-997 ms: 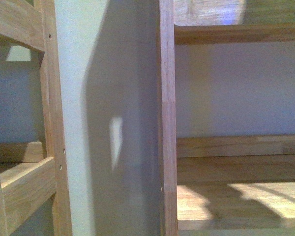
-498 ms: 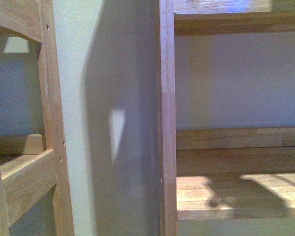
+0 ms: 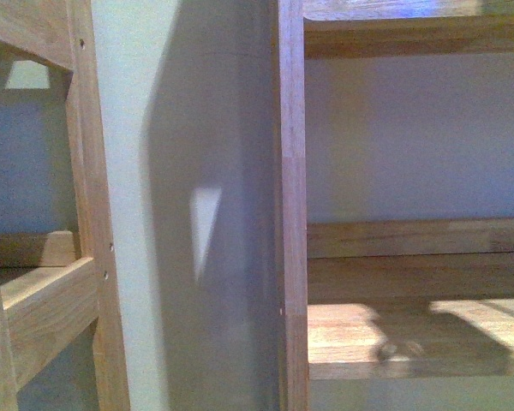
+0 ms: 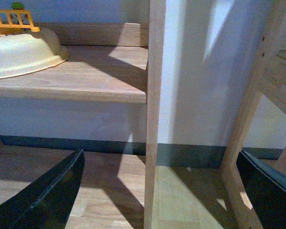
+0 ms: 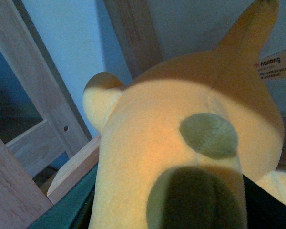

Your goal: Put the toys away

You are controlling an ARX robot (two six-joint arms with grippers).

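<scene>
Change: since a second ago the front view has shifted only slightly, so the upper shelf board (image 3: 415,34) sits a touch higher in frame; the lower shelf (image 3: 415,338) still has a sunlit top, with a small knobbly shadow near its front edge.
Wooden frame, far left: a pale post and crossbar (image 3: 51,308) with small screw holes, a grey-blue wall behind it.
Wall strip: between the frame and the shelf unit, a pale wall (image 3: 188,214) carries a broad shadow and one bright patch of light.
Shelf upright: a reddish wooden post (image 3: 292,205) runs top to bottom, just left of the shelf boards.
Left gripper: its dark fingers (image 4: 43,200) stand wide apart at either side of the left wrist view, with nothing between them; wood floor and a thin post (image 4: 155,114) lie ahead.
Low shelf, left wrist view: a cream bowl-like toy piece (image 4: 24,52) with an orange fence part rests on a board beside that post.
Plush toy: the orange-yellow plush animal (image 5: 181,143) fills the right wrist view, with a dull green spot, one pointed ear and a sewn label visible.
Right gripper: the dark fingers show at either side of the plush, standing wide apart.
Behind the plush: a wooden frame corner (image 5: 38,129) against a blue wall.
</scene>
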